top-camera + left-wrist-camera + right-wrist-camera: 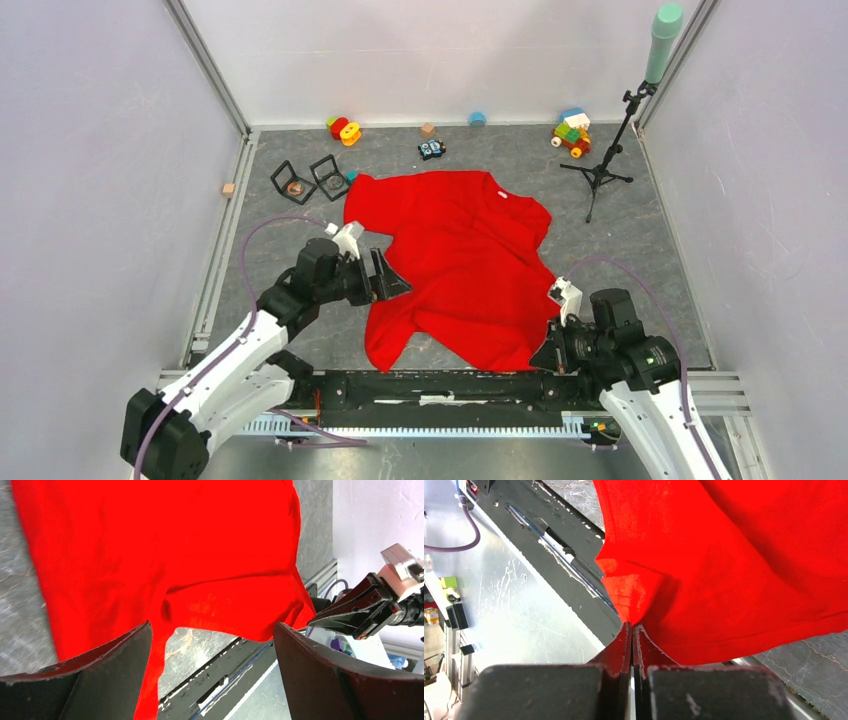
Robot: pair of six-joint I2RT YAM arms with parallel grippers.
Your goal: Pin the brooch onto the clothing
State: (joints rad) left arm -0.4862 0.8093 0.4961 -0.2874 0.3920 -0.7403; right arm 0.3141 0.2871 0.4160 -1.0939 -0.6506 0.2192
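Right hand (632, 628) low, tight on clothing (734, 555)

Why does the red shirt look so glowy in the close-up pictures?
Left wrist view: the T-shirt is so red its folds nearly vanish. Right wrist view: same glow, and the right gripper looks slightly soft up close. Top view: even light, faint shadows.

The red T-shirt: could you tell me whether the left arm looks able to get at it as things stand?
Probably yes: the left end effector hangs open right beside the T-shirt, nothing between them. The right end effector is shut on the near hem only.
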